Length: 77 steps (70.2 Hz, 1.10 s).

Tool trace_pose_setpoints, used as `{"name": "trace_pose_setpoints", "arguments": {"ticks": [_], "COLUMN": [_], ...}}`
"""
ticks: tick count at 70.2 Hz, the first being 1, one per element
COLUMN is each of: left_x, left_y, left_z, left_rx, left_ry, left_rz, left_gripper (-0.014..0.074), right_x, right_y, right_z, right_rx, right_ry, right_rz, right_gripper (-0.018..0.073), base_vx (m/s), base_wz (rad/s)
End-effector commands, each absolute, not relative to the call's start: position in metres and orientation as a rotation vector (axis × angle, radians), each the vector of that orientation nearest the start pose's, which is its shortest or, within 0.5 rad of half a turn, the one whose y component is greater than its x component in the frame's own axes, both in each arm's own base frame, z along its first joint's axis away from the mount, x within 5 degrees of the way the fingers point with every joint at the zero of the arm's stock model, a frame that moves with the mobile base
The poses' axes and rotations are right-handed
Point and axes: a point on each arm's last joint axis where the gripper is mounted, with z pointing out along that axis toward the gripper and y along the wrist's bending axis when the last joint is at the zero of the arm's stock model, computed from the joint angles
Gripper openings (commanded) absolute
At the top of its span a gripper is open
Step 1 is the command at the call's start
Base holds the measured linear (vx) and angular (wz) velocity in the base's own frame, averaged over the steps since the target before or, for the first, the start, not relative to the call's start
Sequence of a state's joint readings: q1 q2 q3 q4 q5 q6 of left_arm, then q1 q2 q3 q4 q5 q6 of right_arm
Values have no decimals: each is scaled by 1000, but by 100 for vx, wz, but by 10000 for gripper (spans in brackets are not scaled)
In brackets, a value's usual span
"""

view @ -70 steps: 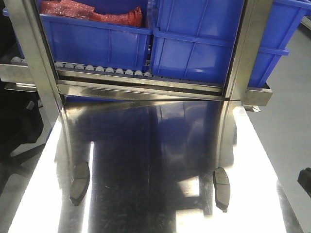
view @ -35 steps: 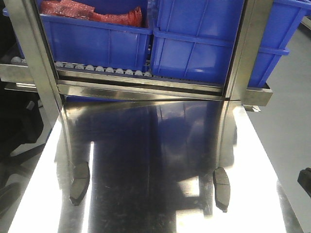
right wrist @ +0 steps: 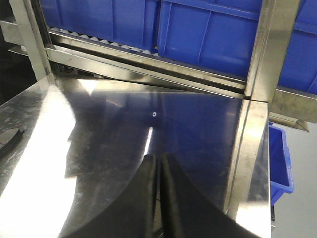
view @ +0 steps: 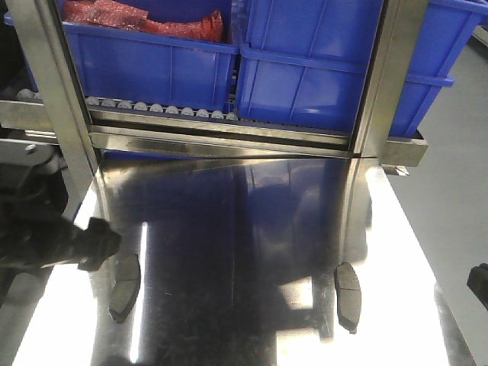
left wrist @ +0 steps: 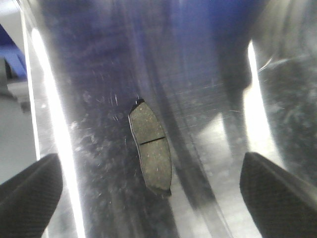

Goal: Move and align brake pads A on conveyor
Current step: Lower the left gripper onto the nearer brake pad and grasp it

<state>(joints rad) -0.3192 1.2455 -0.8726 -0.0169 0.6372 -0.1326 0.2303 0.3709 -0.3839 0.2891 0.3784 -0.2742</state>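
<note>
**Shiny steel table in front of a loaded rack**

The table fills the foreground, streaked with bright glare and blue reflections. The steel rack stands at its far edge, with one upright at the left and one at the right. A row of small rollers carries two blue plastic bins side by side. The left bin holds crumpled red material; the right bin shows only its wall. Grey floor lies to the right of the table. In the right wrist view, another blue bin sits low beside the table's edge
</note>
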Motion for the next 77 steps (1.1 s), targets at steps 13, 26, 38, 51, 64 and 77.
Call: {"name": "trace_pose_setpoints", "arguments": {"ticks": [13, 26, 38, 51, 64, 77], "left_x": [296, 320, 327, 331, 331, 331], "left_y": [-101, -109, -112, -113, -113, -113], "left_z": [256, 219, 193, 186, 183, 183], "left_rx": [150, 110, 98, 97, 97, 99], "left_ry": [2754, 2865, 2934, 2924, 2935, 2932], "left_rz": [-175, -145, -120, -123, -119, -120], "left_gripper": [690, 681, 671, 652, 613, 512], "right_x": [84, 84, 84, 84, 84, 84], "right_y": [27, 27, 27, 27, 27, 27], "right_z": [298, 298, 298, 298, 298, 298], "right_rx": [-267, -267, -267, -267, -267, -267], "right_ry": [1736, 1736, 1735, 1736, 1736, 1736], "right_rz": [237, 237, 237, 237, 237, 237], "right_gripper": [0, 0, 0, 0, 0, 0], "base_vx": [0, 0, 0, 0, 0, 0], "base_wz": [0, 0, 0, 0, 0, 0]}}
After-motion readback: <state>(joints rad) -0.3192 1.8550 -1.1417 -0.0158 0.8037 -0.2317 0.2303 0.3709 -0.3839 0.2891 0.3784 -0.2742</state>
